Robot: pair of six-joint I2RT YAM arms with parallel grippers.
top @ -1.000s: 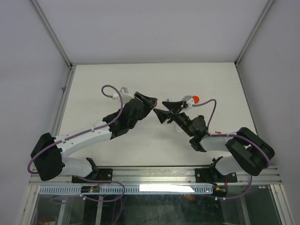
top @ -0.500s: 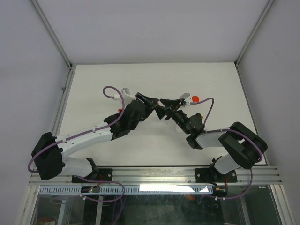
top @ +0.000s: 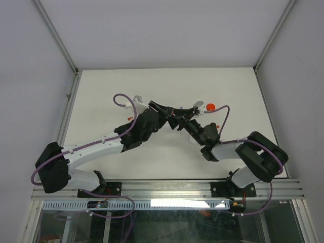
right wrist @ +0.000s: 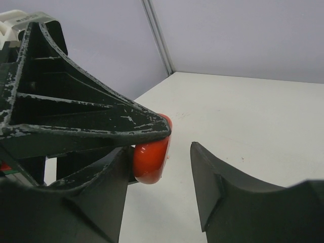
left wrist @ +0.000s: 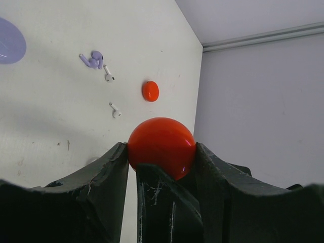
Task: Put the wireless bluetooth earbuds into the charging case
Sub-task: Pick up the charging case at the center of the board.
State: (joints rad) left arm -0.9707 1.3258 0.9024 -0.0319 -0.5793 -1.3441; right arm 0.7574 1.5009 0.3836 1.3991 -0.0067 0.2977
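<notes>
Grey walls [top: 162,30] close in a white tabletop [top: 101,86], and above its middle the two arms meet tip to tip. The left tool [left wrist: 161,152] is pinching a glossy red round charging case [left wrist: 162,146] between its two black fingers, holding it up off the tabletop. Only the smooth outer shell of the case shows, so what lies inside cannot be told. In the right wrist view the same case appears edge-on, tucked just under the point of one left finger [right wrist: 101,116]. The right tool [right wrist: 159,152] is spread, with one finger on each side of the case. The finger on the right of that view stands apart from the red rim, while the other is so close that contact cannot be judged. The wireless earbuds lie loose on the tabletop, well apart from the held case. In the left wrist view a pair of tiny lilac stemmed earbuds [left wrist: 92,59] rest against each other. A small white stemmed earbud [left wrist: 108,77] lies just beside them and a second white earbud [left wrist: 116,111] lies a little nearer. A flat red round disc [left wrist: 150,91] sits on the tabletop near these white pieces, touching none of them. A lilac round disc [left wrist: 7,43] is cut off by the left edge of that view.
</notes>
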